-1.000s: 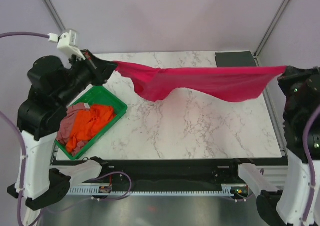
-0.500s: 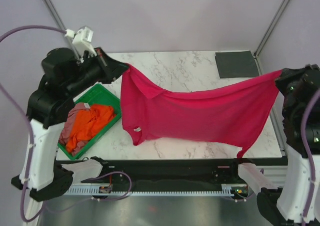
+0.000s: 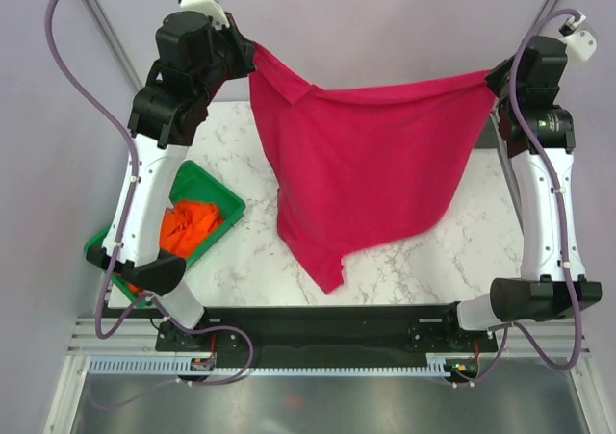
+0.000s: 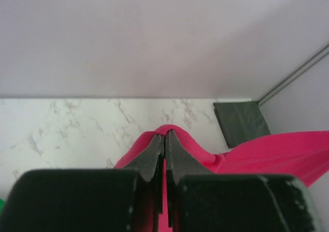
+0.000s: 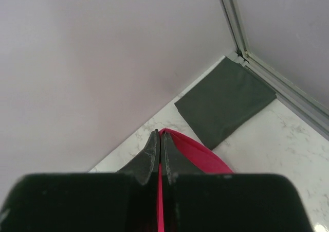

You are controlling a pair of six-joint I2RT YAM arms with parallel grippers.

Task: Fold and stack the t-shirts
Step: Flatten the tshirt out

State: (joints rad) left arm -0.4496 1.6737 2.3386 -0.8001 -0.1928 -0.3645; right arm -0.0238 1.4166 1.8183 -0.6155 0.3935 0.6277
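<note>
Swing of the crimson t-shirt (image 3: 366, 165): within the last second it went from a sagging span over the table (image 3: 472, 261) to a curtain hung by its top edge. Whether its lowest point touched the marble could not be judged. The left arm (image 3: 159, 116) and right arm (image 3: 544, 165) had swung toward the back; left jaws and right jaws were each pinched shut on a top corner of this shirt. It seemed spread for laying flat, with folding not yet begun. The left arm partly hid the green tray (image 3: 219, 190), where only the orange t-shirt (image 3: 188, 227) showed. A dark grey cloth (image 5: 226, 101), possibly folded, appeared in the wrist views and partly in the top view.
</note>
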